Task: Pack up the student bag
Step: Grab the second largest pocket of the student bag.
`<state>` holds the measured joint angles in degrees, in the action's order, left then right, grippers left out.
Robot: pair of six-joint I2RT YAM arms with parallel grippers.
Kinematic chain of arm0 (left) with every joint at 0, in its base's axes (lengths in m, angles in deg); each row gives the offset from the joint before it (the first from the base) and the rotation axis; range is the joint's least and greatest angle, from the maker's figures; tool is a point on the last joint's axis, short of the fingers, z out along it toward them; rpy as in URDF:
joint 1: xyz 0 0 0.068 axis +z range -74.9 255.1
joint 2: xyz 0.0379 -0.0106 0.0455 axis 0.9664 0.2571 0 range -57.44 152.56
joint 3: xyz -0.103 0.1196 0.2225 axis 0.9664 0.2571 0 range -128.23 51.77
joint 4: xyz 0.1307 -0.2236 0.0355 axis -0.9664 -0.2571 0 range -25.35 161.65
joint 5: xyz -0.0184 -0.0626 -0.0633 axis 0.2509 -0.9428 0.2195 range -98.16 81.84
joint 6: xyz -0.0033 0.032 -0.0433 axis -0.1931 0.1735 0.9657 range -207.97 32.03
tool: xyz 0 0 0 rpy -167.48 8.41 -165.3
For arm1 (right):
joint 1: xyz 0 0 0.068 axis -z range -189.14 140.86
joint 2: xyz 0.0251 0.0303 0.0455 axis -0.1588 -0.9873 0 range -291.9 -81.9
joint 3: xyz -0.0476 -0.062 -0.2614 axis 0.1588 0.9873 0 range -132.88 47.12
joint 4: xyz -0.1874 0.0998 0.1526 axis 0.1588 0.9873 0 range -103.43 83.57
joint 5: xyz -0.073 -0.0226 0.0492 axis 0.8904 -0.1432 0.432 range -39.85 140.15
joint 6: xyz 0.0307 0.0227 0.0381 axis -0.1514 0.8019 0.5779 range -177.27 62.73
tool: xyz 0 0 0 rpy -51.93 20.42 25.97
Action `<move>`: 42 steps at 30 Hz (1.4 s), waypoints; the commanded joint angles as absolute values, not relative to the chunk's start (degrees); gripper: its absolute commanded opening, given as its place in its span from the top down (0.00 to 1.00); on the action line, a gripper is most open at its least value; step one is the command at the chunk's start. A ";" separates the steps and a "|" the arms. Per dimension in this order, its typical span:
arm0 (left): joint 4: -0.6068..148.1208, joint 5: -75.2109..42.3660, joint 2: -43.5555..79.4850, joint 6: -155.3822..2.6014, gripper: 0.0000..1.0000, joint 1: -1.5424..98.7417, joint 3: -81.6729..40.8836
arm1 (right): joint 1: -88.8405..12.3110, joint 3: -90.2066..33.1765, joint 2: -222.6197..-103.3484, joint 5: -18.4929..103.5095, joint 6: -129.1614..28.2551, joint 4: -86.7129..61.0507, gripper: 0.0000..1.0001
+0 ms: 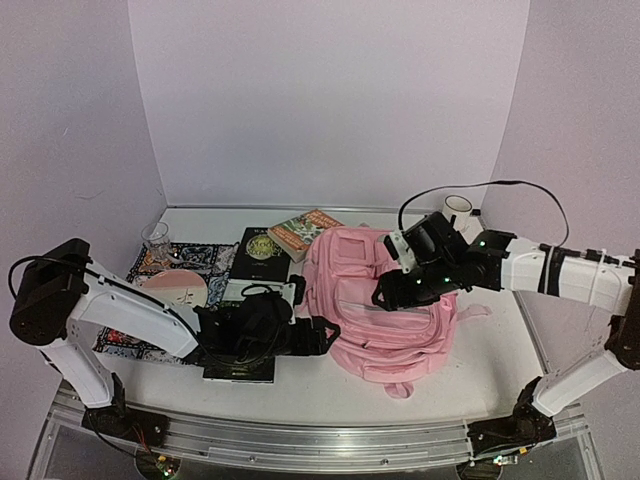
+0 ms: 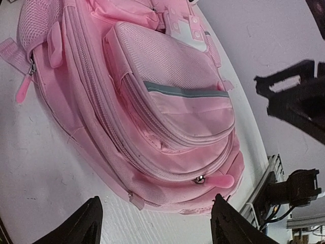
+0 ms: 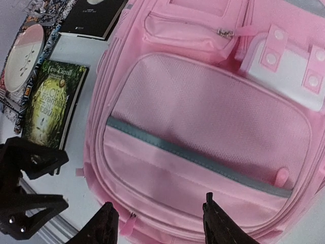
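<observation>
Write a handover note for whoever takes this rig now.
Left gripper: open, empty, low beside the student bag.
Right gripper: open, empty, above the bag's front pocket.
Bag: lying flat mid-table, and the pockets in view look zipped.
Done: nothing visibly packed.
Left: the books lie on the table beside the bag. Probably open the bag and load them.

White table (image 1: 320,392) in view, and the big pink student bag (image 1: 400,335) sprawls flat across its right-centre, front pockets up. To its left a patterned cloth (image 1: 205,258) is spread out, a dark book (image 1: 262,252) and a colourful book (image 1: 303,232) lie just beside the bag's far corner, and a black book (image 1: 240,372) sits near the front edge. Back right, a white mug (image 1: 458,208) stands upright, apart from the rest.
</observation>
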<state>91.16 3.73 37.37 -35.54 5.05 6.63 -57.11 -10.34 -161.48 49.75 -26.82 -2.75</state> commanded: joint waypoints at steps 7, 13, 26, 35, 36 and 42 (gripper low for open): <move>91.84 -0.82 41.26 -24.10 0.26 6.21 4.53 | -61.99 -0.79 -156.21 42.22 -12.03 -6.31 0.44; 91.87 -2.78 43.64 -24.31 0.28 6.19 1.54 | -62.59 3.74 -157.82 39.50 -7.35 -16.53 0.48; 91.94 -3.52 46.85 -24.06 0.50 6.23 -1.58 | -62.92 6.04 -164.25 40.54 -4.45 -23.22 0.66; 92.05 -2.94 47.41 -22.86 0.82 6.97 -1.51 | -62.93 7.42 -162.73 42.33 -4.38 -21.88 0.92; 92.04 -2.83 47.28 -22.79 0.87 7.06 -1.39 | -62.92 7.55 -162.31 42.45 -4.59 -21.33 0.95; 92.09 -2.11 45.48 -22.36 1.00 7.92 0.33 | -62.91 7.46 -159.22 43.53 -7.69 -16.49 1.00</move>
<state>91.18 -3.62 47.35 -22.23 6.67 0.47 -62.59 7.24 -162.79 42.07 -5.16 -22.43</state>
